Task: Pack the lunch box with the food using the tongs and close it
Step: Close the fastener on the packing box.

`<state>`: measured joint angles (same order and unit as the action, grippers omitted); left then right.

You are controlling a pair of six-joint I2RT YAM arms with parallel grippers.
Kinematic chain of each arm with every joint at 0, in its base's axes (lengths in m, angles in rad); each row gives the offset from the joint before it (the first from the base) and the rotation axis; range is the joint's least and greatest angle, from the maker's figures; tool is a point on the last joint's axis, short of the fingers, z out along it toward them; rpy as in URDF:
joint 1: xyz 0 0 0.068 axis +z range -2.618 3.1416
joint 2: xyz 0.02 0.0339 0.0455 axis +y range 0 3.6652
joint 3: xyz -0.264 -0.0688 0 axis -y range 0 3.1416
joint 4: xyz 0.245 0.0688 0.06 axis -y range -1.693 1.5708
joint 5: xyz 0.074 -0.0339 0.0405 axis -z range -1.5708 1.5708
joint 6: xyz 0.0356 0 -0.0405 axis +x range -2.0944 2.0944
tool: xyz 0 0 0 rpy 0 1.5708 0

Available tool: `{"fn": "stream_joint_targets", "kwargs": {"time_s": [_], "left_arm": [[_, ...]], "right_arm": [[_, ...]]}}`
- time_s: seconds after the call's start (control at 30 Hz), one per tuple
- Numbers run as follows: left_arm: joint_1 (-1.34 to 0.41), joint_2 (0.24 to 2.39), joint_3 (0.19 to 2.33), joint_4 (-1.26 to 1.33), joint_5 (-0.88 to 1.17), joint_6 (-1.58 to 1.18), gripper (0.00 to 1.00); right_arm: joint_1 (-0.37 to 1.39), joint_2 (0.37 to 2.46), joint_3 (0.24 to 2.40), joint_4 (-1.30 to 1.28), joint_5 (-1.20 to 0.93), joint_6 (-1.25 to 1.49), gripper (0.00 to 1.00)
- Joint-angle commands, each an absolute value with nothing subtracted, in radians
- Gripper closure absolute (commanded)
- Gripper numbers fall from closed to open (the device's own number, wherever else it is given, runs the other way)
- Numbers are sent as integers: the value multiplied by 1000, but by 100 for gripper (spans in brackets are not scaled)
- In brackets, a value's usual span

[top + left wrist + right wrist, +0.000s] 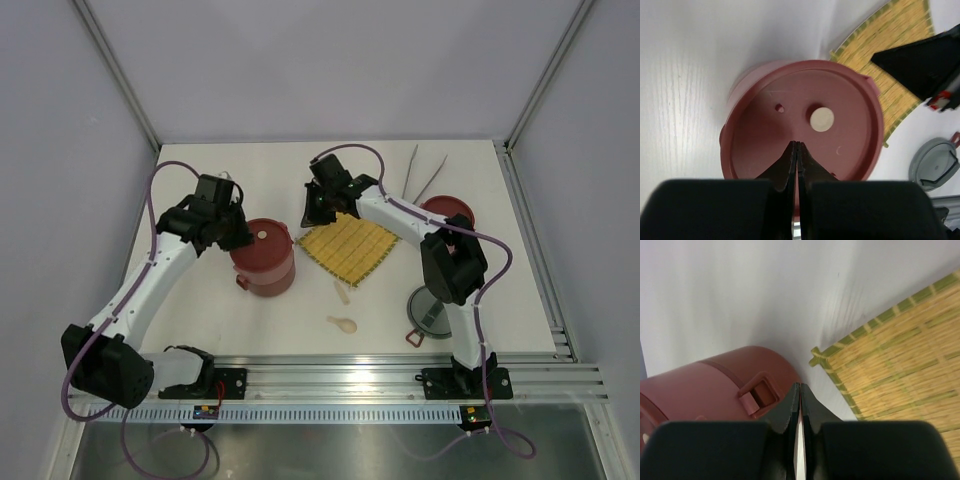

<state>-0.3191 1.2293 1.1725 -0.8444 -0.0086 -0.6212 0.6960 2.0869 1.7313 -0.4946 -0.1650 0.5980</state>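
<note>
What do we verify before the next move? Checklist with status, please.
1. Left claw empty: ok, shut on nothing, above the lunch box.
2. Right claw empty: ok, shut on nothing, at a corner of the mat.
3. Tongs in a claw: not ok, they lie untouched on the table, far right.
4. Lunch box open for packing: not ok, a red disc lid covers the stack.
5. Food located: cannot tell, none shows in any view.
6. Grey top lid out of the way: ok, it lies near the right arm's base.
</note>
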Motion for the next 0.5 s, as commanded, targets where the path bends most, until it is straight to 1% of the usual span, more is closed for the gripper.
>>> {"fn": "stream_joint_targets", "kwargs": {"time_s": [0.0,0.2,0.27,0.3,0.37,0.47], "left_arm": [[-321,1262,1147,-799,34,-614,100],[-321,1311,1126,-827,28,-597,100],[-322,1319,1124,-827,31,-595,100],[-321,1325,1126,-825,32,-595,100],[-321,1342,1123,-822,37,-592,100],[-321,1362,1114,-815,49,-588,100]], "right_arm": [[687,2143,1845,-593,-118,526,91],[725,2203,1916,-650,-146,499,91],[750,2215,1930,-649,-187,492,91],[759,2217,1930,-638,-214,486,93],[775,2192,1889,-559,-323,482,94],[767,2082,1741,-375,-351,520,94]]}}
